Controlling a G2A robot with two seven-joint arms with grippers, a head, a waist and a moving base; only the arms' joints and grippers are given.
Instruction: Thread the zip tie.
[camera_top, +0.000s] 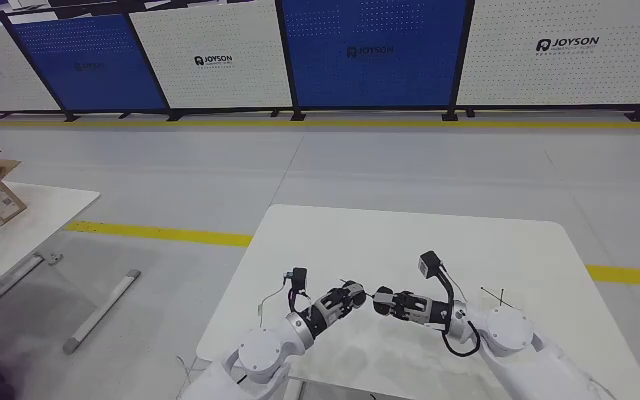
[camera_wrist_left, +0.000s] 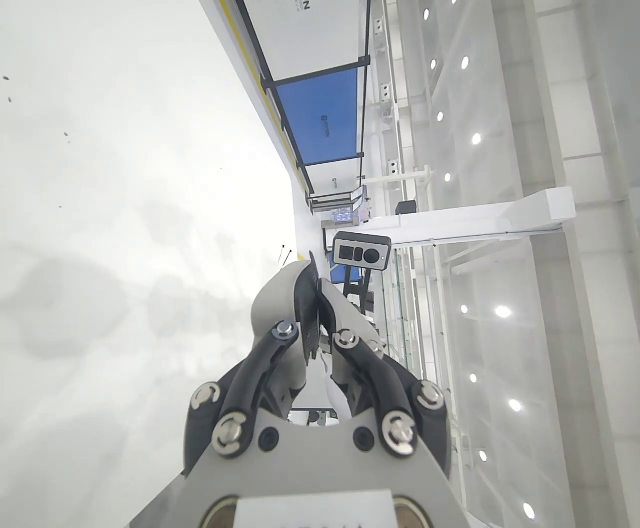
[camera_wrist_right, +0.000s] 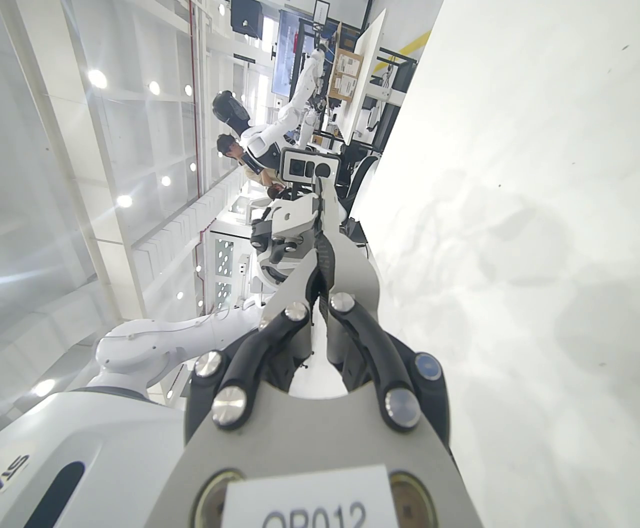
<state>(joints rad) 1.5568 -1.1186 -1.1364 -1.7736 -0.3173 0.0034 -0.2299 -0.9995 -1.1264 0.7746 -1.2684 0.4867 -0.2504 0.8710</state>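
Pinching zip tie (camera_top: 367, 291), left gripper (camera_wrist_left: 315, 282), spare ties (camera_top: 495, 295) aside

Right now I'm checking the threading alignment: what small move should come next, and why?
Probably ease the right gripper slightly toward the left gripper, keeping both shut. Their tips nearly meet over the table, each apparently pinching a thin dark end of the zip tie, with no joined loop visible yet.

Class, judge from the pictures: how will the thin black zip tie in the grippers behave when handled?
The zip tie is a thin strip, so probably light and bendy. It pokes straight out past the left gripper, so likely springy rather than limp. Being narrow, it may twist or slip.
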